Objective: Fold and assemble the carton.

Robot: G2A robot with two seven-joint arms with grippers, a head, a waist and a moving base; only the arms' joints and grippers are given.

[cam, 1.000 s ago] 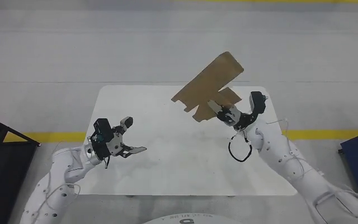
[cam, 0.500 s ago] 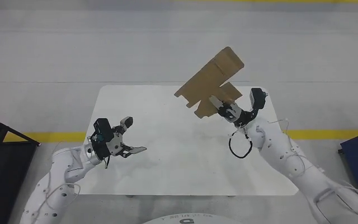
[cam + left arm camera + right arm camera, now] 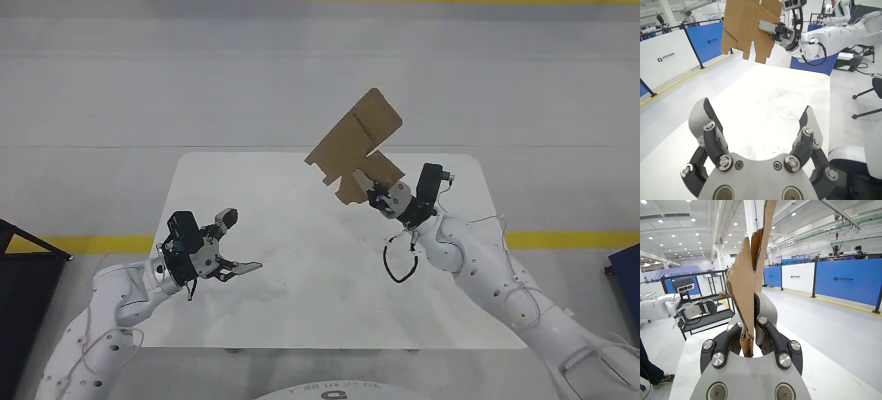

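Carton, flat, is clamped in the right pincer above the table; left pincer gapes wide.

The left arm was bent at the elbow and held low on its own side, wrist level and pointing forward and inward. The left gripper was empty, its two ribbed fingers spread wide apart. The right arm reached forward and inward, forearm angled up, with a black cable looping under the wrist. The right gripper was raised and pointed up and away, its jaws pinched tight on the lower edge of the carton.
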